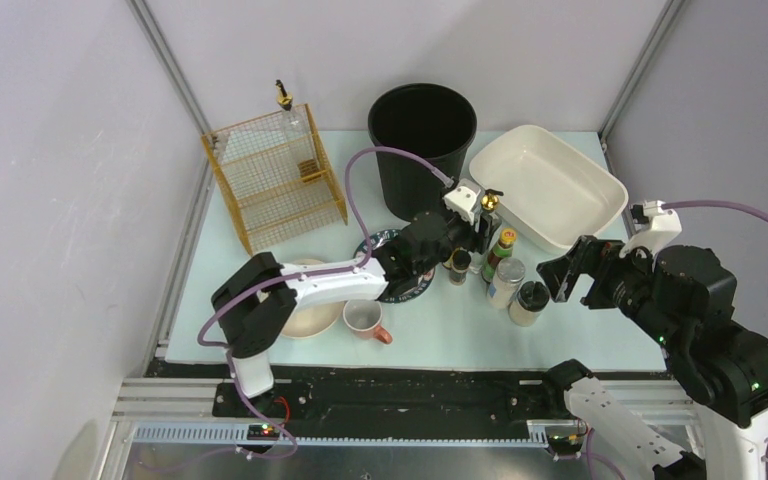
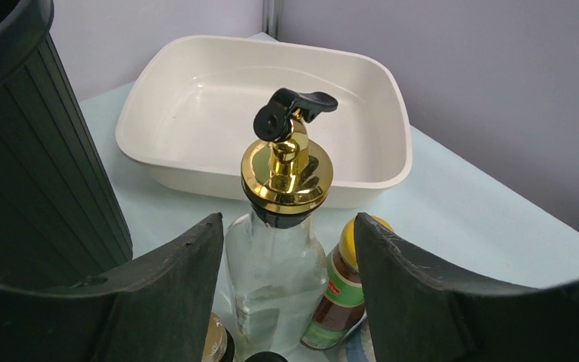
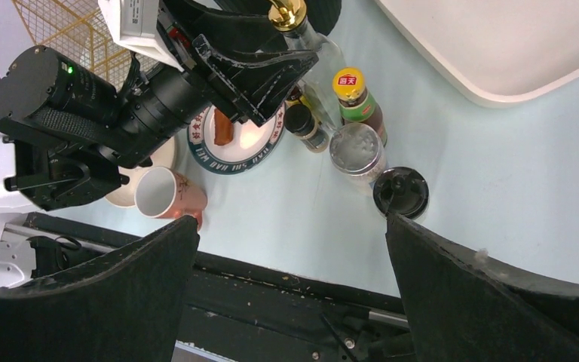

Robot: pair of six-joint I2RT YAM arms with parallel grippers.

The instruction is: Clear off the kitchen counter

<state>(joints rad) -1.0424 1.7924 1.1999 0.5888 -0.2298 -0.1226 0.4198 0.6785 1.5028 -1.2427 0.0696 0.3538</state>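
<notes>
Kitchen counter (image 1: 440, 335) fills the middle of the top view, pale mint with a black rail along its lower edge, and it is loaded. My left gripper (image 1: 475, 238) is at centre frame, straddling a glass bottle (image 2: 275, 279) with a gold pourer. In the left wrist view its fingers (image 2: 188, 286) are apart with the bottle between them. There is a visible gap on the right side, so it isn't clamped. I can't tell whether the left-side finger touches the glass. A yellow-capped sauce bottle (image 1: 501, 252) is just beside the glass bottle to the right, with a silver-lidded jar (image 1: 506, 283) and a black-lidded jar (image 1: 530, 300) below it. A small dark-capped jar (image 1: 458, 265) is just beside the left gripper. My right gripper (image 3: 292, 222) hangs at the right of the top view, near the black-lidded jar, with its fingers wide apart and nothing between them. A black bin (image 1: 422, 140) stands at upper centre and a white basin (image 1: 550, 185) at upper right, tilted. A gold wire rack (image 1: 275, 175) is at upper left. A patterned plate (image 3: 252, 139) lies under the left arm with some brown food on it. A mug (image 1: 365, 320) sits lower centre, touching a cream dish (image 1: 310, 318) on its left.
</notes>
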